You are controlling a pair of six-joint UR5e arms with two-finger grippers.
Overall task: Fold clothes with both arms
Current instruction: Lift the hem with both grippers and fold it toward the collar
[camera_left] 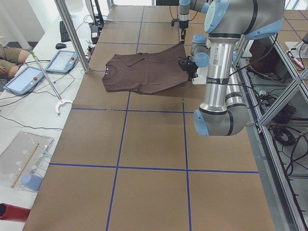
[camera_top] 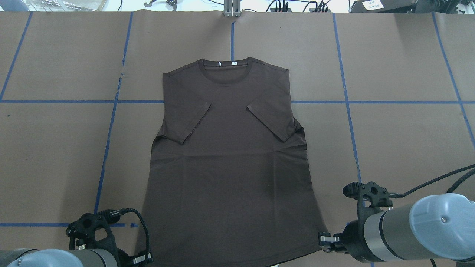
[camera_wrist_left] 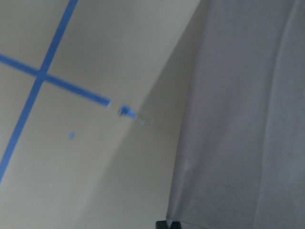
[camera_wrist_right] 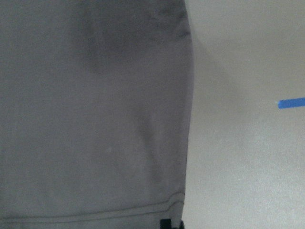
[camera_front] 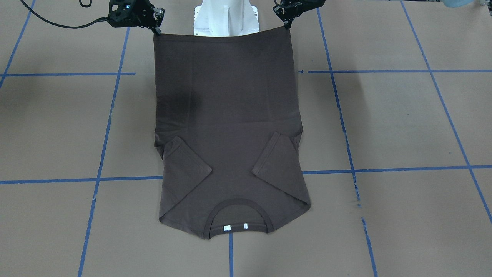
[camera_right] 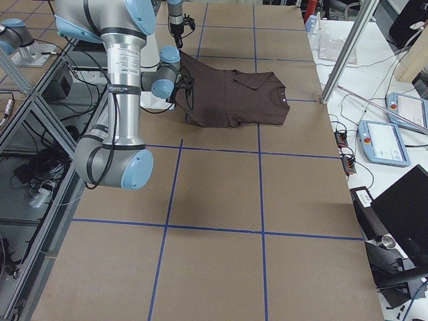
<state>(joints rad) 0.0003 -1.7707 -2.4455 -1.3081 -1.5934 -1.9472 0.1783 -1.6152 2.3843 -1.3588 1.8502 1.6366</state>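
Observation:
The dark brown-grey T-shirt (camera_front: 226, 127) has its collar (camera_front: 238, 227) end flat on the table and both sleeves folded inward. Its hem is raised off the table toward the robot and stretched between both grippers. My left gripper (camera_front: 286, 25) is shut on one hem corner and my right gripper (camera_front: 157, 31) on the other. From overhead, the left gripper (camera_top: 143, 258) and right gripper (camera_top: 324, 237) sit at the shirt's (camera_top: 230, 167) near corners. Each wrist view shows shirt cloth (camera_wrist_left: 248, 119) (camera_wrist_right: 95, 109) hanging just past the fingertips.
The white pedestal (camera_front: 225, 17) stands just behind the raised hem. Blue tape lines (camera_front: 384, 169) grid the brown table. Beyond the table's far edge lie tablets (camera_left: 24, 79), a grabber stick (camera_left: 48, 79) and cables, with a person's arm (camera_left: 7, 53) at that edge.

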